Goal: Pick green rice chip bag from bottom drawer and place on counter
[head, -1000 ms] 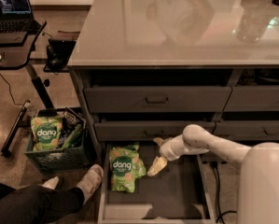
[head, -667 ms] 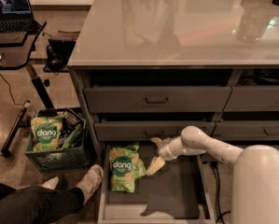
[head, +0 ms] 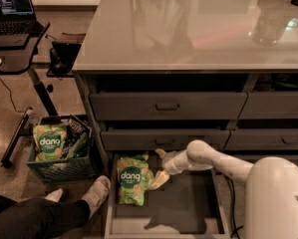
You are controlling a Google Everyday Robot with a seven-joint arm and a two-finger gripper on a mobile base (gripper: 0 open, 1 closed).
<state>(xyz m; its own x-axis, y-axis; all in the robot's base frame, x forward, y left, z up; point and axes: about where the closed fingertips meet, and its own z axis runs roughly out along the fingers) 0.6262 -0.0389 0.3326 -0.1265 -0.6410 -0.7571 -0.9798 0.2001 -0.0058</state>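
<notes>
At the far left a laptop [head: 9, 4] sits on a small black desk [head: 14, 49]. Nearer, on the floor, a dark crate [head: 59, 166] holds a second green bag [head: 50, 142] which is not the one to fetch. Just right of the crate, a seated person's shoe [head: 94, 193] rests beside the cabinet.

The green chip bag [head: 131, 178] lies flat in the left part of the open bottom drawer [head: 188, 208], logo up, and it has not shifted over the last second. What has changed is the pincer [head: 154, 169]: it has crept a little to the left and now sits at the bag's right edge. Its two fingers are spread apart, one toward the far side and one toward the near side, and the near one seems to touch the bag's rim. Nothing is gripped yet.

I judge the reach to be nearly over, so closing on the crinkly edge should come next. A thin edge hold may slip as the bag lifts.

The pale arm [head: 213, 158] runs right from the pincer to the robot's rounded body [head: 275, 198] at the near right corner. Above the drawers, the glossy bench [head: 188, 39] waits for the bag.
</notes>
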